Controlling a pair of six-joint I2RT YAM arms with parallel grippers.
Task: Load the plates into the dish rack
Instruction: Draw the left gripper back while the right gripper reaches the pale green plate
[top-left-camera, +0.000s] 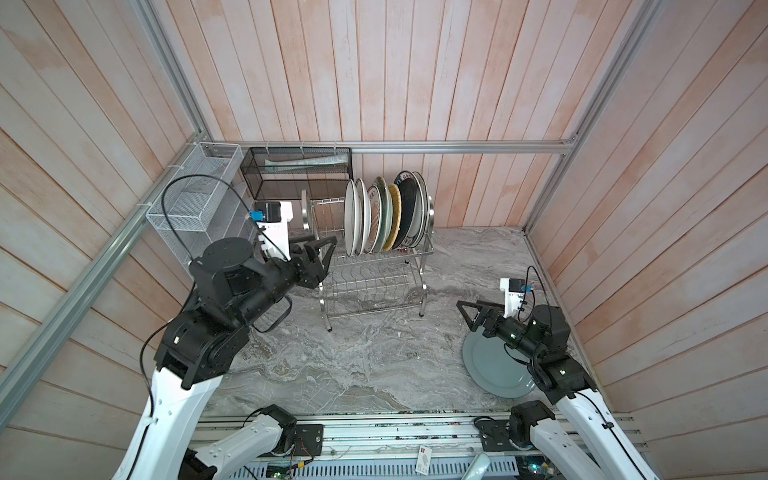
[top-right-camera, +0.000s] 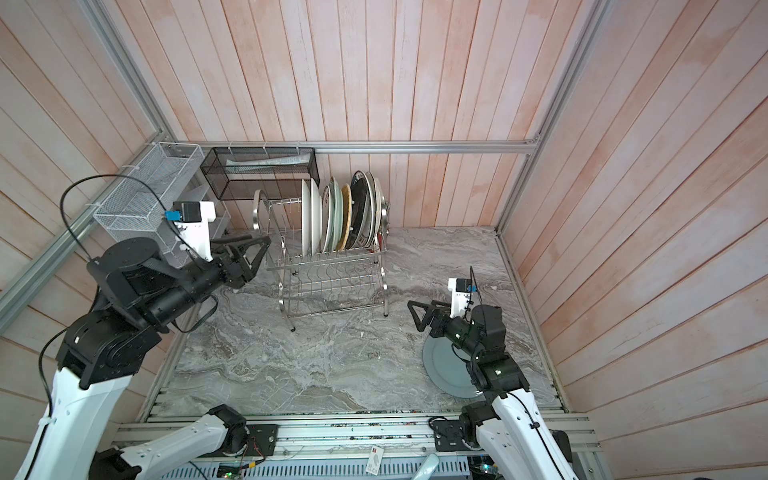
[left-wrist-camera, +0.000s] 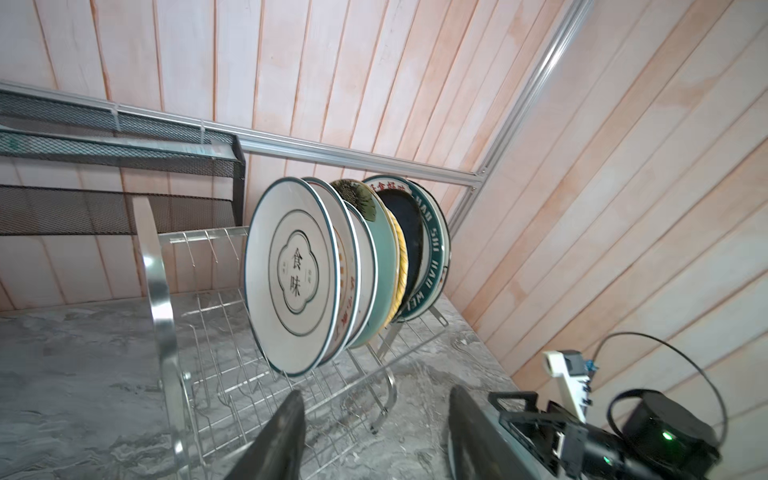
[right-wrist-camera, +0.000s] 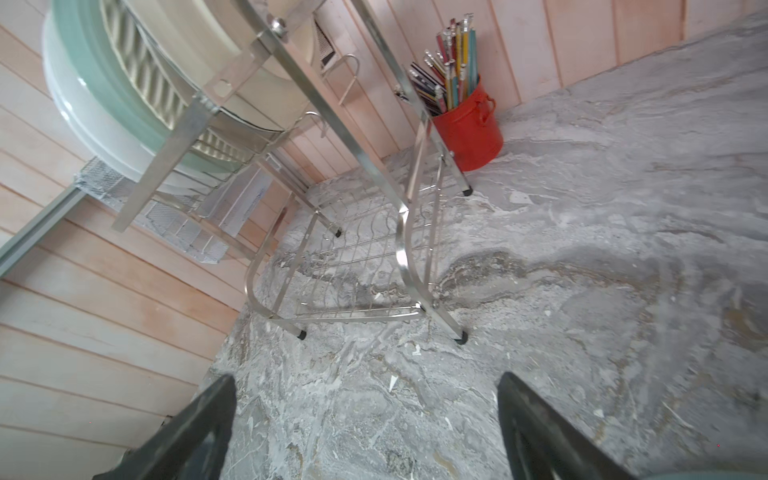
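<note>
Steel rack (top-left-camera: 374, 270) stands at 12 o'clock on the table (top-left-camera: 332, 365). A row of plates (top-left-camera: 386, 216) stands upright in its top tier, toward the 3 o'clock end. My left gripper (top-left-camera: 322, 240) is at the rack's 9 o'clock end, jaws apart, nothing held. One grey-blue plate (top-left-camera: 492, 370) lies flat at 4 o'clock. My right gripper (top-left-camera: 468, 303) is at its 12 o'clock edge, jaws wide, empty.
</note>
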